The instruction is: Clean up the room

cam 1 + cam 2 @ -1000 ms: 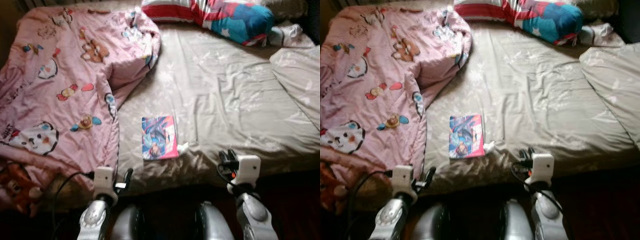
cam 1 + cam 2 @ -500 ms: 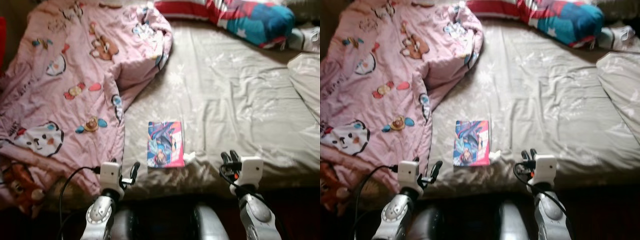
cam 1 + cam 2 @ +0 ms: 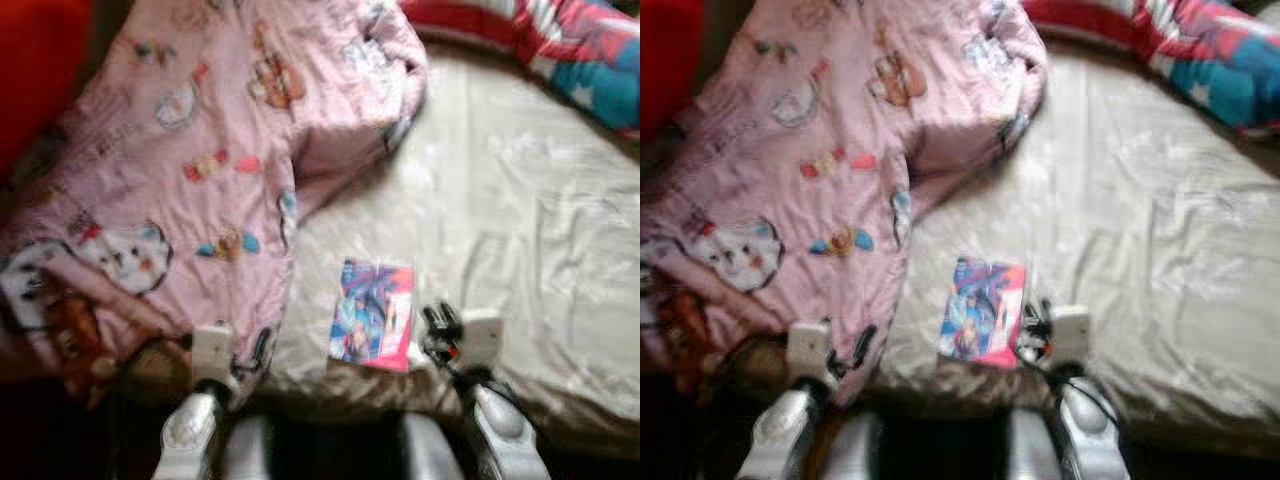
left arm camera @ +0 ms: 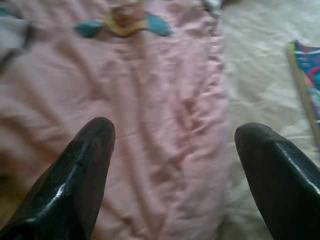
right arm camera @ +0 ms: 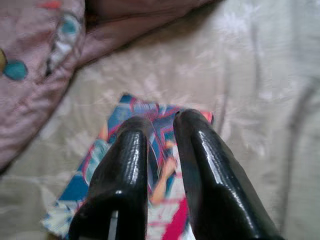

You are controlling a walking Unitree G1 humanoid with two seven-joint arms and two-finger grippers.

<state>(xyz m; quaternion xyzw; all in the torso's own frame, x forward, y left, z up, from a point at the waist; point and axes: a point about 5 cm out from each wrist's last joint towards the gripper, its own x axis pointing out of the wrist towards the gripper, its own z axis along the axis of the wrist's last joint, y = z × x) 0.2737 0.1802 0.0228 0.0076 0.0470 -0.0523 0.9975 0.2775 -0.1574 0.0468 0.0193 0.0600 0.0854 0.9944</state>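
With my right gripper [image 5: 159, 125] pressed nearly together just to the right of the colourful booklet [image 3: 373, 326] on the bed [image 3: 540, 230] and my left gripper [image 4: 172, 145] spread over the pink duvet [image 3: 200, 170], I risk nudging the thin booklet flat instead of lifting it

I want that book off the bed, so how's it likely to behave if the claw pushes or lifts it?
The book looks thin and lies flat, so it would probably flex and feel light. Its glossy cover may slip between the fingers. On the soft, wrinkled sheet a push would more likely slide it or bunch cloth than tip it. The right claw hovers just to the right of it, fingers nearly together.
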